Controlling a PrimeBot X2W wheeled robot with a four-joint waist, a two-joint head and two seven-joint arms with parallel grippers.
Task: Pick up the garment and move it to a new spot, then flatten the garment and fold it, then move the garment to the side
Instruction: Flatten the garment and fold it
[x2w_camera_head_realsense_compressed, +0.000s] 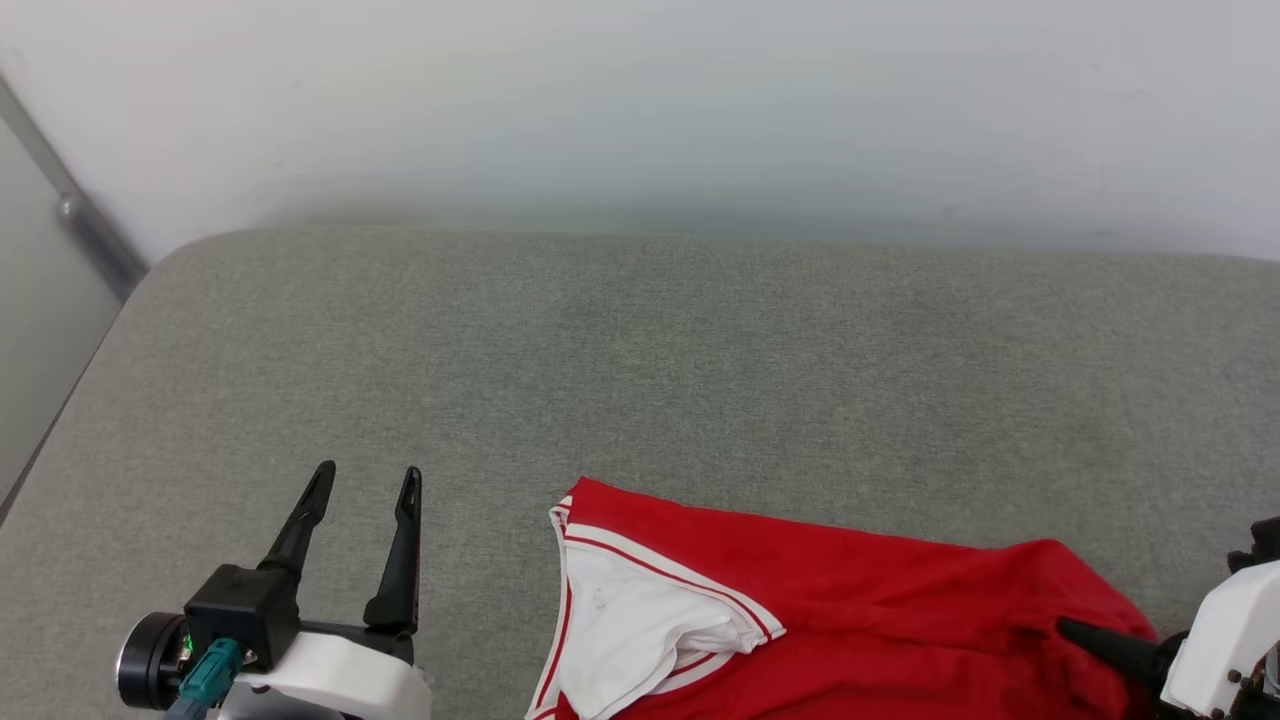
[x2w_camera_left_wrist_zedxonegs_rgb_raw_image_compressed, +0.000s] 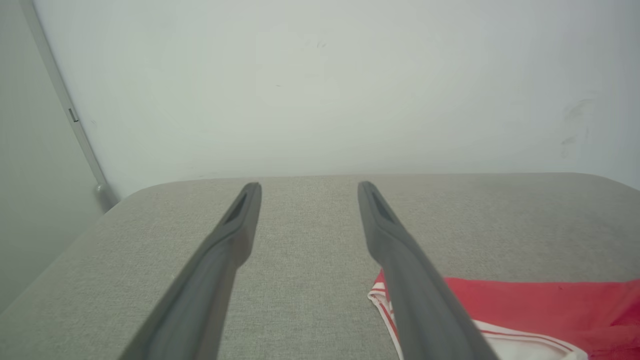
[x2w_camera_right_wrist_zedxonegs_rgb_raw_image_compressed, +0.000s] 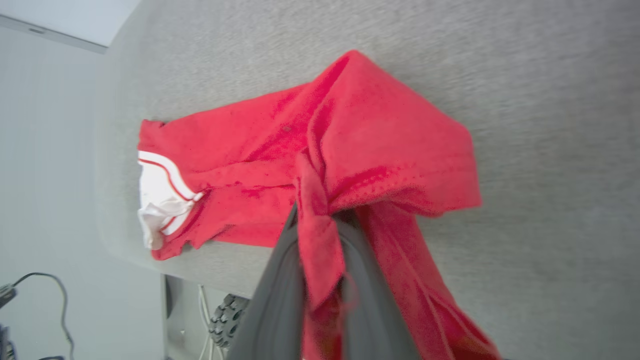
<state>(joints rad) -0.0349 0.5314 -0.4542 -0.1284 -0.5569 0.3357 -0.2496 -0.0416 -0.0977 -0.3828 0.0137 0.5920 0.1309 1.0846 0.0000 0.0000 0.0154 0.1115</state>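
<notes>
Right pincer (x2w_camera_right_wrist_zedxonegs_rgb_raw_image_compressed: 321, 217) half-buried in garment (x2w_camera_right_wrist_zedxonegs_rgb_raw_image_compressed: 390, 130)

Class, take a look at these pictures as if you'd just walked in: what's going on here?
A two-armed robot is handling a red thin-fabric sports jersey with white sleeves, which lies crumpled near the front edge of a grey fabric-covered surface. Its right gripper is shut on a bunched fold of the red cloth. Its left gripper is open and holds nothing, over the grey surface to the jersey's left.
</notes>
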